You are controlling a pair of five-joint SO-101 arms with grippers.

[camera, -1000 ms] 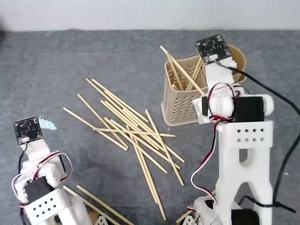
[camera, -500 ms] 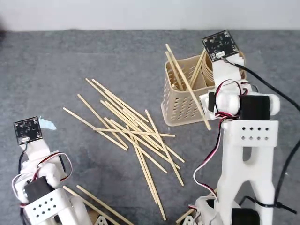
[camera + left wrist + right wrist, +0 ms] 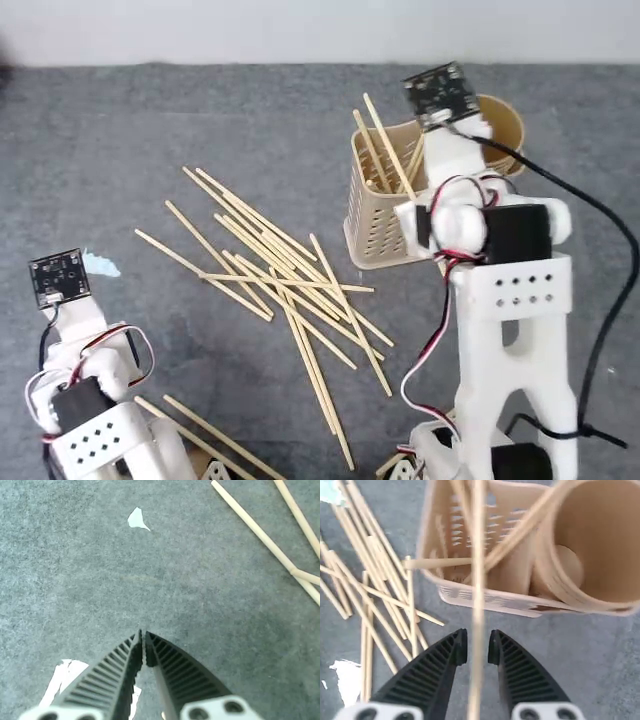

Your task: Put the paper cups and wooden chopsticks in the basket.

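Many wooden chopsticks (image 3: 290,280) lie scattered across the middle of the grey mat. The beige slotted basket (image 3: 380,225) stands at the back right with several chopsticks upright in it. A paper cup (image 3: 505,120) leans at its far side. My right gripper (image 3: 477,645) hangs over the basket (image 3: 470,595) beside the paper cup (image 3: 590,555). Its jaws stand slightly apart around a blurred chopstick (image 3: 477,580) that runs between them, with a thin gap on each side. My left gripper (image 3: 143,635) is shut and empty, low over bare mat at the front left.
A few chopsticks (image 3: 200,430) lie by the left arm's base (image 3: 100,430). Two more chopsticks (image 3: 260,530) lie ahead of the left gripper. Small white scraps (image 3: 100,265) sit on the mat at the left. The grey mat ends at a pale wall behind.
The right arm swung right, then back left over the basket. Its chopstick, which jutted out past the basket's front, still does so. The left arm kept still.
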